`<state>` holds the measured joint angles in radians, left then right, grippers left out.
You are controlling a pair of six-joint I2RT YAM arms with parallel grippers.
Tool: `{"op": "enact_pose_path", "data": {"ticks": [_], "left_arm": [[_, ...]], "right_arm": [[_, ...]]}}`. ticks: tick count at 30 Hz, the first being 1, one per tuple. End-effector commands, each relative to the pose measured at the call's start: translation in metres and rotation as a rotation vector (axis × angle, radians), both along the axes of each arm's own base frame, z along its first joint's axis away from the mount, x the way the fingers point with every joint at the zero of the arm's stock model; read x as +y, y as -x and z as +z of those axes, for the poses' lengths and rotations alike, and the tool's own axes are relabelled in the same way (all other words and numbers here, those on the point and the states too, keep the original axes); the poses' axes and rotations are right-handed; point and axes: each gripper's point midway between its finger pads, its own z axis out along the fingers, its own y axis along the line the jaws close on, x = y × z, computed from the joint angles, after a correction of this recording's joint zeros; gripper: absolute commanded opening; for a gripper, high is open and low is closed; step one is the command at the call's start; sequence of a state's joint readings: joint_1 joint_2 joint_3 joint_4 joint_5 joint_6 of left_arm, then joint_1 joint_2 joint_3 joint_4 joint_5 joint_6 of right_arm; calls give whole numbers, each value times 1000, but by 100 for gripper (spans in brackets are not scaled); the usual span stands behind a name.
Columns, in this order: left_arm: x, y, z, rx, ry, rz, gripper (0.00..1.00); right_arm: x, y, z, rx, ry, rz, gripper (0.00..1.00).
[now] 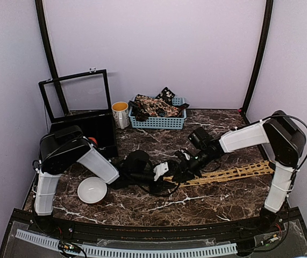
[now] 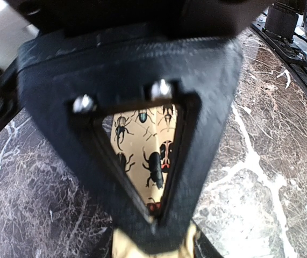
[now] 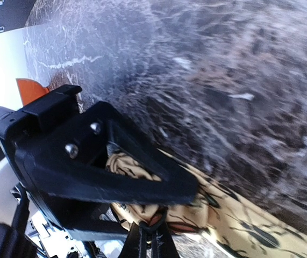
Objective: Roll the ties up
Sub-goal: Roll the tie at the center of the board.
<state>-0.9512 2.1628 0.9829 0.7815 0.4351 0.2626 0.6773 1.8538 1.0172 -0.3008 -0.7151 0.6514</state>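
1. Left wrist: shows mustard tie (image 2: 152,161) through the window of the near finger (image 2: 88,80), beetle print facing up, more fabric poking out under the tip. Reads as left gripper (image 2: 153,239) still part open at the tie end; hides the far finger, so a judgement only. Risk: losing that end under a sideways tug from the other arm.
2. Right wrist: shows right gripper (image 3: 185,191) pressed together on a bunched fold of the same tie, remaining strip trailing off to lower right across the stone. Risk: rolling a crease into the coil, or a crooked spiral from an off-centre pinch.
3. Top external: puts both grippers just beside each other mid-table, tie's free length lying flat toward the right, well apart from white bowl (image 1: 92,190) at near left. Risk: finger clash at such close spacing; tail dragging skewed across the top. Surface: dark brown marble-look table (image 1: 223,207), glossy, probably slick under fabric. Room: pale lilac walls (image 1: 158,43), black frame posts (image 1: 48,48); along the back, pale blue basket (image 1: 158,123) heaped with dark ties (image 1: 154,105), mug (image 1: 120,114) beside it, open black box (image 1: 91,129) with glass lid (image 1: 75,97) at left.
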Motion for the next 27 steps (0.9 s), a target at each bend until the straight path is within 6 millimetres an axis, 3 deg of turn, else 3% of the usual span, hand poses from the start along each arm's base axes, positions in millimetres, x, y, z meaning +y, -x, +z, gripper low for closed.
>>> {"op": "enact_pose_path", "data": {"ticks": [1,8,10,14,19,27], "left_arm": [[36,12,-51,102,-199,39,37],[36,12,-51,104,-199,39,38],[36,11,-48,101,-186,42,43],[32,7,-26,85,-96,59,61],[29,2,11,63,55,75,67],[16,-5,19,53,116,65,80]], "right_arm": [[-33,-2,-11,4,72,-40,0],[-51,0,-28,20,115,-36,0],[-55,-1,-33,22,131,-39,0],[-61,1,-45,35,161,-31,0],[-71,7,-59,56,198,-27,0],[-72,8,-59,64,188,-23,0]]}}
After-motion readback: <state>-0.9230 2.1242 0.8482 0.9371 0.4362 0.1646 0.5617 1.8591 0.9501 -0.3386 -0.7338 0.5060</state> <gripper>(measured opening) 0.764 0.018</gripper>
